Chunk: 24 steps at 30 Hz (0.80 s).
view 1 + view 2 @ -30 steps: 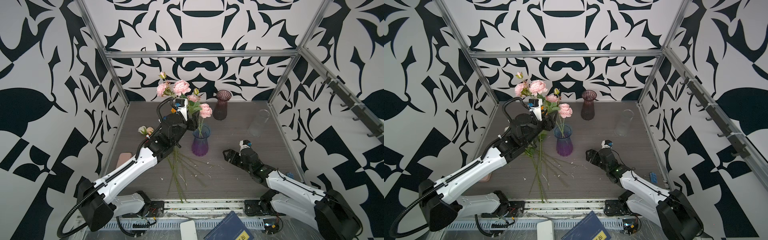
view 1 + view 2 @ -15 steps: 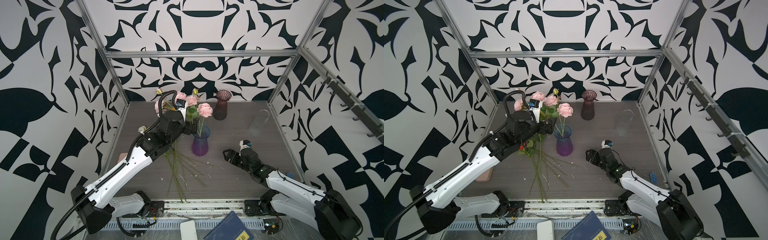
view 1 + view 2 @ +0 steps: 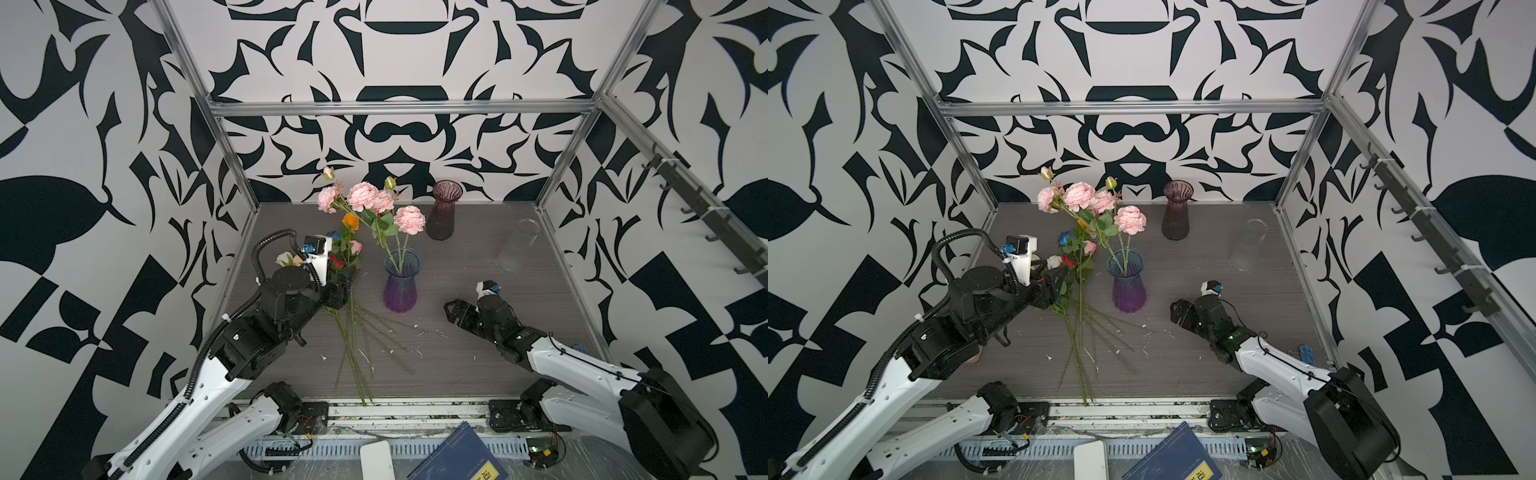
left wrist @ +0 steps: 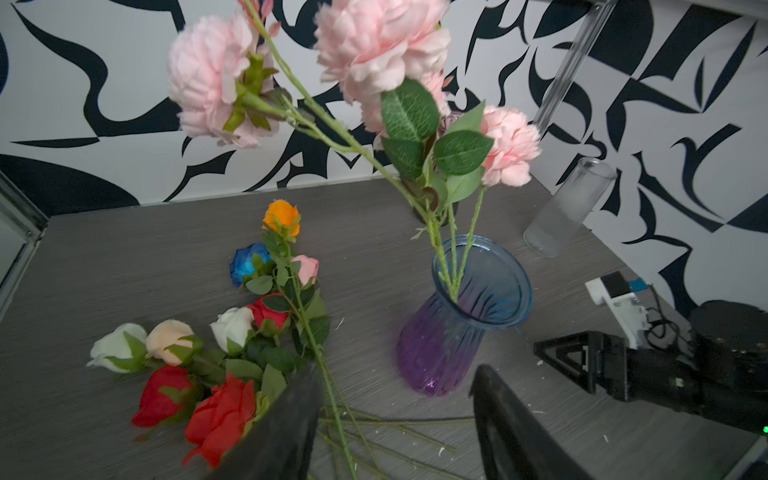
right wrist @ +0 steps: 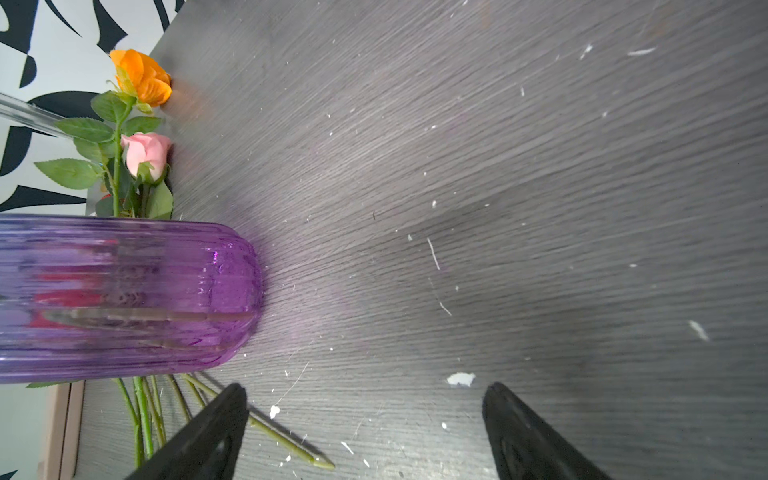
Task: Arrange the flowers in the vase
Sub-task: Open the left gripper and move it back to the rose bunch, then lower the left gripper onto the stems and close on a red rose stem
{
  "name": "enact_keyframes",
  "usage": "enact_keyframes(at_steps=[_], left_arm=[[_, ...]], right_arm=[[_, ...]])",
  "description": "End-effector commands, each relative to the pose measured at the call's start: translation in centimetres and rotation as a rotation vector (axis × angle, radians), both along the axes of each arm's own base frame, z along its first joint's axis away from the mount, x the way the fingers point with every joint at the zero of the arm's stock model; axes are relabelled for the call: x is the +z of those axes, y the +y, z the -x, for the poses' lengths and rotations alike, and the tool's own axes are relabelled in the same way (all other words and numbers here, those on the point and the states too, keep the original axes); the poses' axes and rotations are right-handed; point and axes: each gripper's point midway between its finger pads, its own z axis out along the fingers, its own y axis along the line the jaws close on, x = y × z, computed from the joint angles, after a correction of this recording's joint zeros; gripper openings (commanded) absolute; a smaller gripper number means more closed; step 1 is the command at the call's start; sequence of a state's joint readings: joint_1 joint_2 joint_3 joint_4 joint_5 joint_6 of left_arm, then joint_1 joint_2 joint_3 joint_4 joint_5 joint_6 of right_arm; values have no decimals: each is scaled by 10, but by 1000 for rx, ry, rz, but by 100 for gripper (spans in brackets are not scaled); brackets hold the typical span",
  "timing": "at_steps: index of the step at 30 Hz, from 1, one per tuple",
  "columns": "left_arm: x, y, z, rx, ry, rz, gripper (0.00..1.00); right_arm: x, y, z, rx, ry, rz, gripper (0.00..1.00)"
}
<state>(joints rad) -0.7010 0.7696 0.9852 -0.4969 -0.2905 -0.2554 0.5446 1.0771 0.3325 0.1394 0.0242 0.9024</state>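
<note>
The vase is blue at the rim and purple at the base, and stands mid-table in both top views. In it stands the pink ruffled spray, leaning left. Loose roses lie left of the vase: orange, blue, pink, white, cream and red. My left gripper hangs open over their green stems, touching none that I can see. My right gripper is open and low over the table, right of the vase.
A dark purple vase stands at the back. A clear glass vase stands at the back right. Metal frame posts edge the table. A blue book and a white object lie beyond the front rail.
My left gripper has drawn back from the pink spray and come down to the left, over the loose stems. The spray stays in the vase. The right arm has not moved.
</note>
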Motion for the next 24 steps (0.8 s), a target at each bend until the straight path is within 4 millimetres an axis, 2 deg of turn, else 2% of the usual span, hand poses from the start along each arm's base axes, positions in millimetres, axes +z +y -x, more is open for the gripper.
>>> enact_keyframes(at_steps=[1,7,14,15,17,24], left_arm=[[-38,-1,-3,-18,164,-1,60],[-81,2,-29,-16,389,92,55],[-140,17,-55,94,636,144,33],[-147,18,-56,107,658,145,33],[-158,19,-58,132,694,148,42],[-198,35,-48,253,807,108,41]], right_arm=[[22,8,-12,14,-63,-24,92],[23,6,-12,4,-71,-27,92],[23,5,-11,-1,-74,-30,92],[23,5,-11,-1,-73,-30,92],[23,5,-11,0,-74,-31,92],[22,6,-12,2,-71,-33,92]])
